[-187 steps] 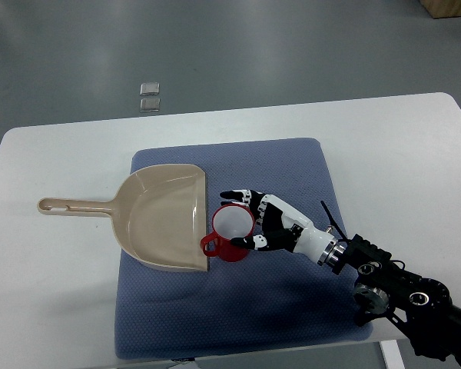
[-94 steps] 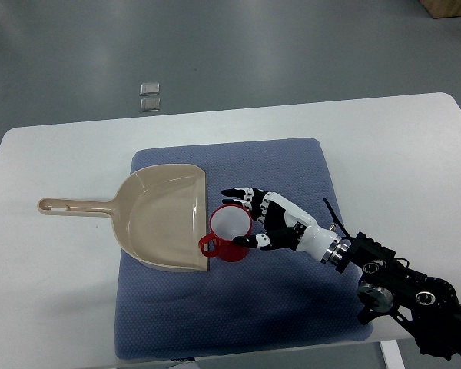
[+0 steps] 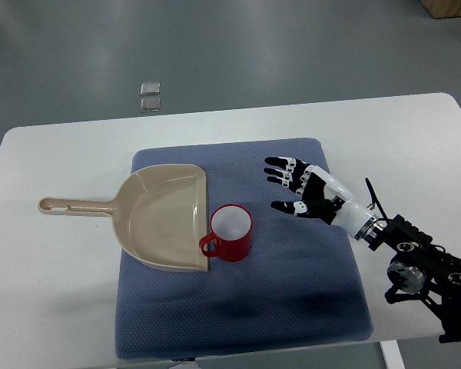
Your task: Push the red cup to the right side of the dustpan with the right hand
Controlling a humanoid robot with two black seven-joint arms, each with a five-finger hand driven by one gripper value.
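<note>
Looking down, I see the red cup (image 3: 231, 232) upright on the blue mat (image 3: 238, 307), its handle touching the dustpan (image 3: 157, 217) on its right side. My right hand (image 3: 307, 191) hovers beyond, fingers spread wide, holding nothing, apart from the cup.

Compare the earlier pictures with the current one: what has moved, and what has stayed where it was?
The right robot hand has pulled away from the red cup, moving up and to the right in the picture; its fingers are now spread and hold nothing. The cup stays upright beside the dustpan, at its right edge, handle toward the pan. The dustpan and the blue mat have not shifted.
</note>
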